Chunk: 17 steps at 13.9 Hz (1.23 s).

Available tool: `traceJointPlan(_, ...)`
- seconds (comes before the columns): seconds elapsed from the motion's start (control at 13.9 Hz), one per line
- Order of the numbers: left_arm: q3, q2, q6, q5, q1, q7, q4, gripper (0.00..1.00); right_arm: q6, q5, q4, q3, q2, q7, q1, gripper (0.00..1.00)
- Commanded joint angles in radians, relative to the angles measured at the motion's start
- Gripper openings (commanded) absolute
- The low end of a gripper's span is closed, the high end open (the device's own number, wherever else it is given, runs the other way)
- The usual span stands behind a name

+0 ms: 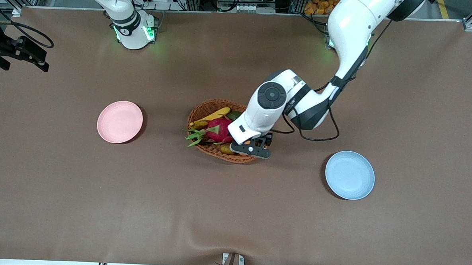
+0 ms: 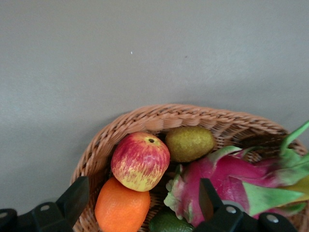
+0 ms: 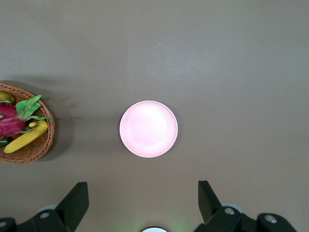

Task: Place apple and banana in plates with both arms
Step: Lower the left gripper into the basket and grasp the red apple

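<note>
Two plates sit on my brown table: the pink plate [image 1: 119,122] at centre left of the front view, the blue plate [image 1: 349,175] at lower right. Between them, mid-frame, is the woven basket [image 1: 205,110] of fruit. My left gripper [image 2: 141,205] hangs low over the basket's end toward the left arm, jaws spread wide and holding nothing. Just ahead of it in the left wrist view lies the apple [image 2: 140,161], touching an orange [image 2: 122,209] and beside a kiwi [image 2: 190,143] and a dragon fruit [image 2: 231,181]. The banana [image 1: 212,117] rests along the basket's upper rim. My right gripper [image 3: 140,205] waits high above the pink plate, jaws apart and empty.
</note>
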Motion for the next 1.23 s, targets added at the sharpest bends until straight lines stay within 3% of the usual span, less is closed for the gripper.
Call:
traceJointPlan(0.0,0.06,0.046,0.004,0.027,-0.064,-0.069,0.032,1.0,-0.012,-0.008,0.021,0.008,0.011,-0.011,-0.012,1.0)
traceJointPlan(0.14,0.073,0.061,0.004,0.026,-0.08,-0.095,0.033,1.0,-0.011,-0.008,0.021,0.008,0.011,-0.012,-0.012,1.0)
traceJointPlan(0.43,0.073,0.078,0.003,0.026,-0.086,-0.164,0.031,0.86,-0.012,-0.008,0.021,0.008,0.011,-0.012,-0.013,1.0)
traceJointPlan(1.15,0.103,0.124,0.052,0.027,-0.103,-0.161,0.036,0.91,-0.011,-0.008,0.021,0.008,0.011,-0.012,-0.012,1.0)
